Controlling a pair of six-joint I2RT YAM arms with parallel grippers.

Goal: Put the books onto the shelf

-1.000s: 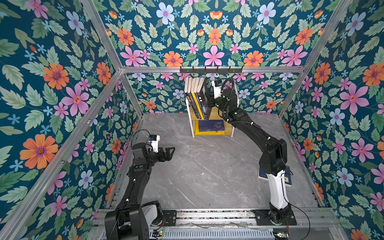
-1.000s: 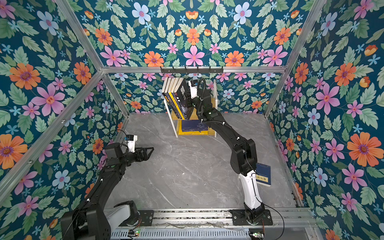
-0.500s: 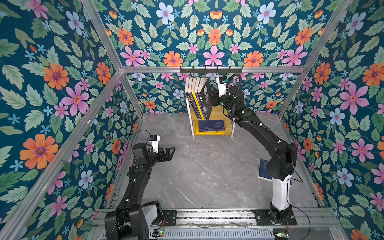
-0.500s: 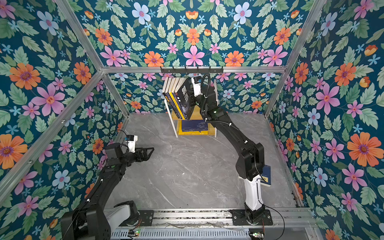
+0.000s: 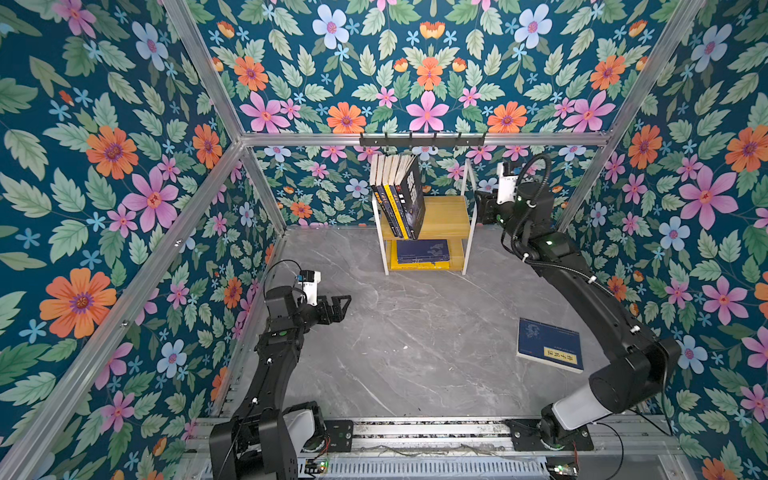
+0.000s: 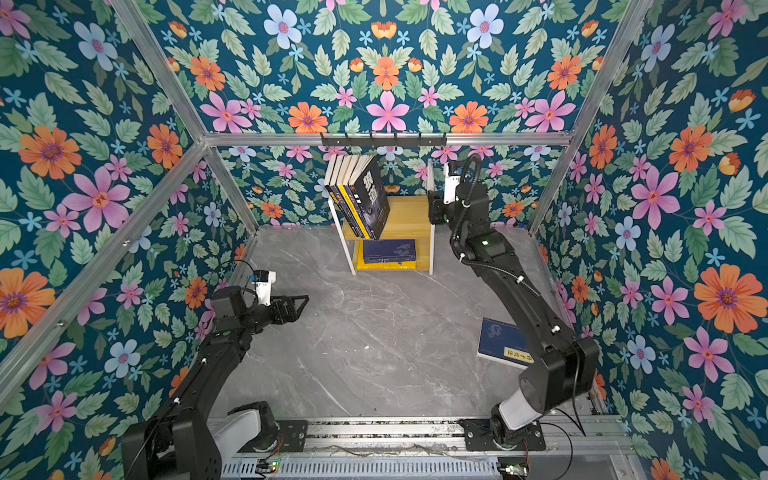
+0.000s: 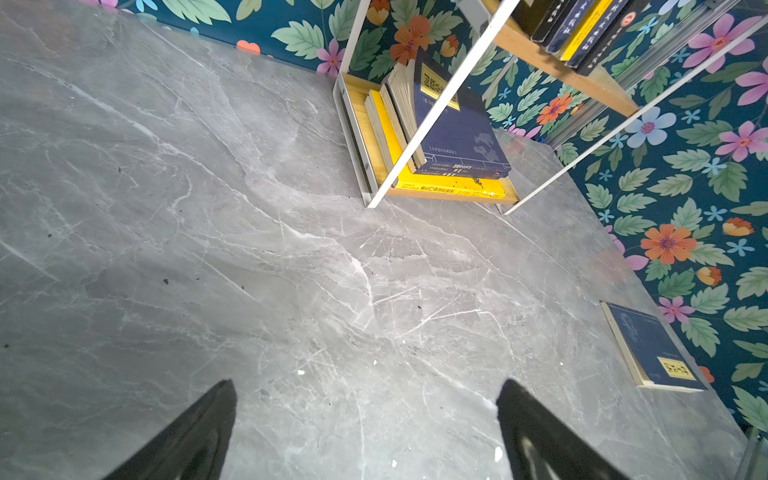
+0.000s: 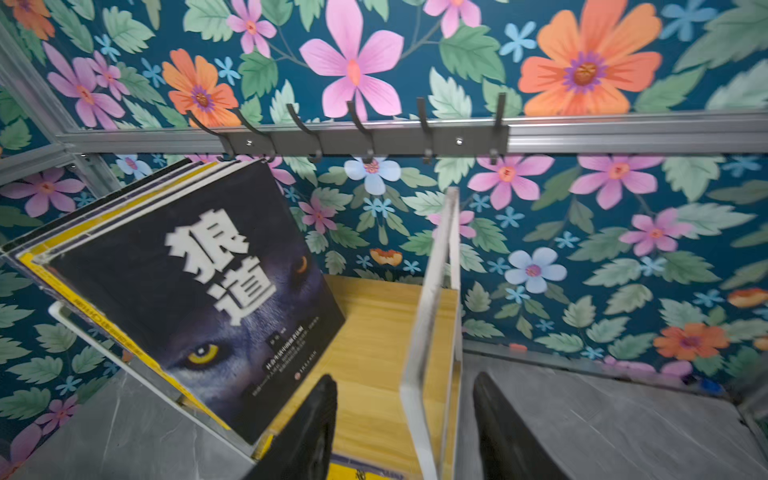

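The shelf (image 5: 446,216) (image 6: 405,216) stands at the back wall. On its upper board several books lean to the left. The outermost is the black wolf-eye book (image 5: 415,199) (image 8: 199,299). A navy book (image 5: 422,251) (image 7: 457,133) lies on a yellow one on the lower board. Another navy book (image 5: 548,345) (image 7: 648,349) lies flat on the table at the right. My right gripper (image 5: 483,206) (image 8: 403,376) is open and holds nothing. It hangs beside the shelf's right white post (image 8: 432,311). My left gripper (image 5: 345,305) (image 7: 365,384) is open over bare table at the left.
A black hook rail (image 5: 422,140) (image 8: 365,141) runs along the back wall above the shelf. Floral walls close in the grey marble table (image 5: 415,353) on three sides. The right arm (image 6: 536,316) partly covers the navy book on the table in a top view.
The right gripper has opened, let go of the wolf-eye book and drawn back to the right of the shelf. The book now leans on the others. The left arm has not moved.
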